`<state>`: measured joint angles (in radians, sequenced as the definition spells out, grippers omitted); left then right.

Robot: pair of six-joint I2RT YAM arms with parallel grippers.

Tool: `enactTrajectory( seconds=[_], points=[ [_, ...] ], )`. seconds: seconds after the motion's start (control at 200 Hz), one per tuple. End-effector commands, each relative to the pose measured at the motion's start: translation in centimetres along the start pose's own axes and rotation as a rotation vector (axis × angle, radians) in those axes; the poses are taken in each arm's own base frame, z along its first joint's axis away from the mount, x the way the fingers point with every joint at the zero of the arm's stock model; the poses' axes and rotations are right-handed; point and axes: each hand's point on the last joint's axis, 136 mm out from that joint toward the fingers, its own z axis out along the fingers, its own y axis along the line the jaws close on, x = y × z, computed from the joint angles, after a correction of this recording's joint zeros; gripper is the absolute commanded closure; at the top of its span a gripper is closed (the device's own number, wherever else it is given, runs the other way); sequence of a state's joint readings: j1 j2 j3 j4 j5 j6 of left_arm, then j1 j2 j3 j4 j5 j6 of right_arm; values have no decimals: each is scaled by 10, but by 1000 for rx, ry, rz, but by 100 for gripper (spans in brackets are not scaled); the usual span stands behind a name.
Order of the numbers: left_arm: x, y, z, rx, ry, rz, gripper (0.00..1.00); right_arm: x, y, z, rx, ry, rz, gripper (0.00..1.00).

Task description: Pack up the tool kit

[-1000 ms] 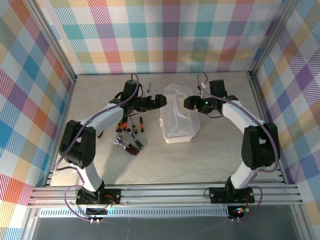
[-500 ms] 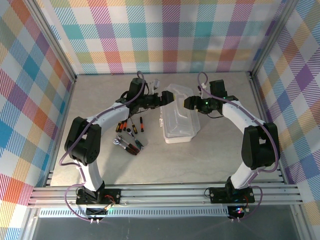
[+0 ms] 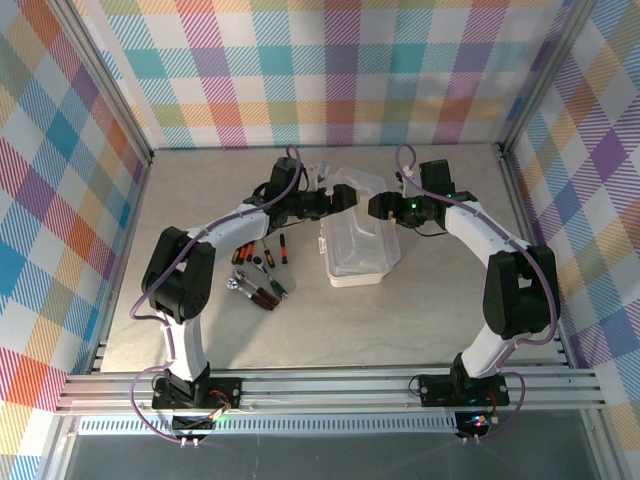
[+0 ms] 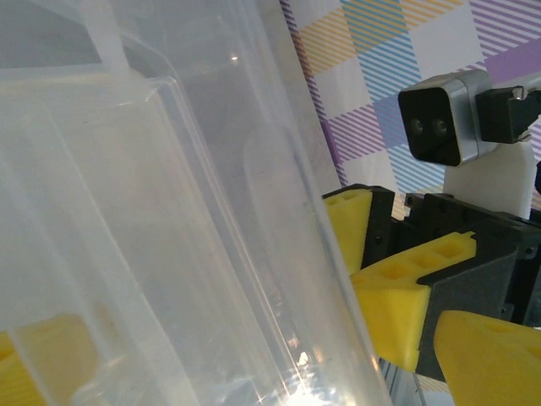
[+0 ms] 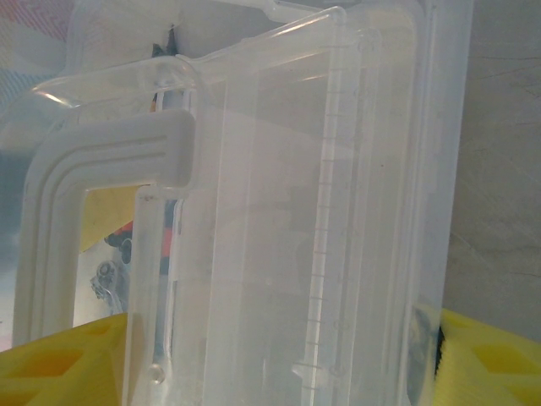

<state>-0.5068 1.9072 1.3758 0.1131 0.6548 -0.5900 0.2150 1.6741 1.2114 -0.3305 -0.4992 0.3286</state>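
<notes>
Nearest me, the ratchet (image 3: 235, 284) and pliers (image 3: 270, 291) lie loose on the table (image 3: 400, 320), left of the case (image 3: 358, 252). The screwdrivers (image 3: 265, 248) are fanned out just beyond them. The translucent case sits mid-table, its long side running away from the arms. At its far end the two arms meet. The right gripper (image 3: 378, 205) clamps the clear plastic between its yellow fingers. The left gripper (image 3: 345, 197) stands spread wide, released, with a wall of the case between its fingers (image 4: 482, 355).
</notes>
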Motion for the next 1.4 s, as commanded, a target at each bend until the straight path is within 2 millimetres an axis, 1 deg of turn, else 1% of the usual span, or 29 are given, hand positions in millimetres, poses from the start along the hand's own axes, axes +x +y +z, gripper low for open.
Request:
enactTrajectory(
  seconds=[0.0,0.125,0.175,0.2,0.235,0.315,0.365,0.425,0.465,0.665,0.76,0.85,1.105,1.24,1.395],
  points=[
    [-9,-26,7,78,-11,34,0,-21,22,-10,-80,-57,-60,65],
    [-11,-31,11,98,-14,32,0,-22,22,-10,-74,-55,-60,65],
    [-12,-34,11,107,-15,32,0,-22,22,-10,-74,-54,-60,62],
    [-12,-34,12,110,-14,32,0,-22,22,-10,-74,-54,-61,59],
    [-12,-36,12,113,-15,33,0,-23,22,-11,-72,-54,-60,51],
    [-13,-38,11,119,-19,33,0,-24,21,-12,-54,-55,-64,23],
    [-15,-41,10,123,-22,35,0,-26,20,-17,-27,-62,-71,11],
    [-17,-44,9,129,-27,38,0,-29,18,-22,11,-72,-84,3],
    [-19,-47,7,133,-30,43,0,-32,18,-28,37,-82,-98,0],
    [-28,-67,1,153,-46,73,0,-45,26,-66,154,-133,-176,1],
    [-29,-73,1,157,-45,86,0,-43,27,-78,190,-141,-196,1],
    [-30,-77,3,163,-41,94,0,-37,28,-87,209,-141,-207,1],
    [-31,-86,11,172,-24,105,0,-14,39,-106,225,-146,-275,1],
    [-30,-89,16,172,-13,109,0,-4,43,-110,237,-134,-309,1],
    [-30,-92,21,170,-4,117,0,5,48,-109,234,-122,-338,1]
  ],
)
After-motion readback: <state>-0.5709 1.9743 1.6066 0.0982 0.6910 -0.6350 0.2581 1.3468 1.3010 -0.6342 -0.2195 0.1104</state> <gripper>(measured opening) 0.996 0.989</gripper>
